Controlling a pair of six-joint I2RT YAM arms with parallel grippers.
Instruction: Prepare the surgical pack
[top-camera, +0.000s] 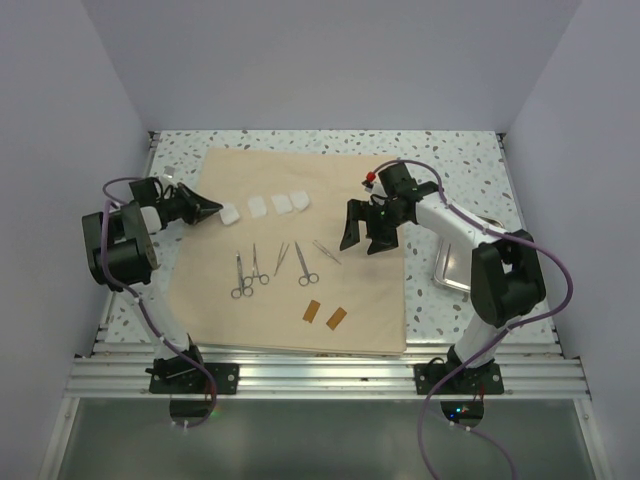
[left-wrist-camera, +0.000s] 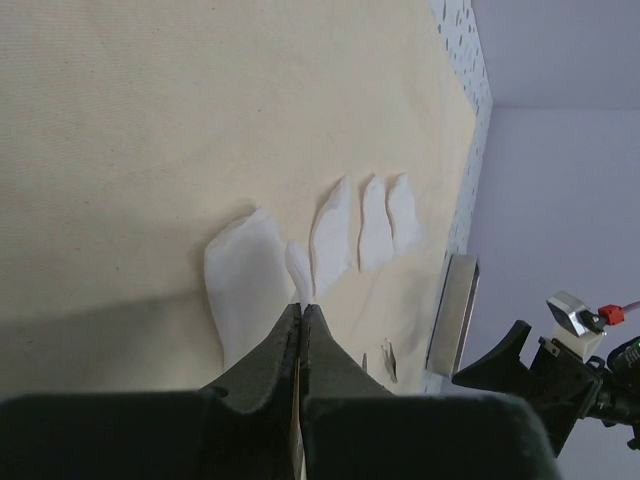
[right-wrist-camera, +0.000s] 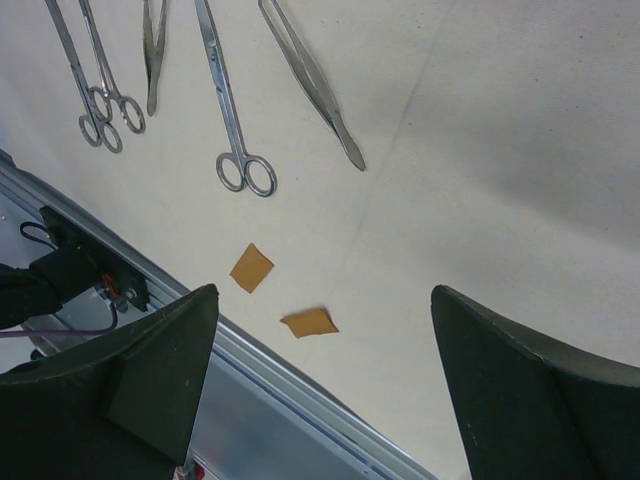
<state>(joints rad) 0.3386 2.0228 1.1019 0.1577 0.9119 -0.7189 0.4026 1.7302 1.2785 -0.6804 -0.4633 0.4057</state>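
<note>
The surgical pack (top-camera: 210, 290), a large tan sheet, lies spread flat on the table. On it are a row of white gauze pads (top-camera: 258, 206), several scissors and forceps (top-camera: 305, 266) and two orange squares (top-camera: 336, 318). My left gripper (top-camera: 216, 210) is shut, low at the sheet's left side. Its tips (left-wrist-camera: 301, 308) meet at the end of a narrow white gauze strip (left-wrist-camera: 298, 272) beside a larger pad (left-wrist-camera: 245, 290); I see nothing clearly held. My right gripper (top-camera: 365, 238) hangs open above the sheet's right part. In the right wrist view it (right-wrist-camera: 325, 290) frames an orange square (right-wrist-camera: 310, 322), holding nothing.
A shiny steel tray (top-camera: 448, 272) sits on the speckled tabletop right of the sheet, partly under the right arm, and it shows edge-on (left-wrist-camera: 452, 310) in the left wrist view. The metal front rail (right-wrist-camera: 250, 380) runs just below the sheet's near edge. White walls enclose three sides.
</note>
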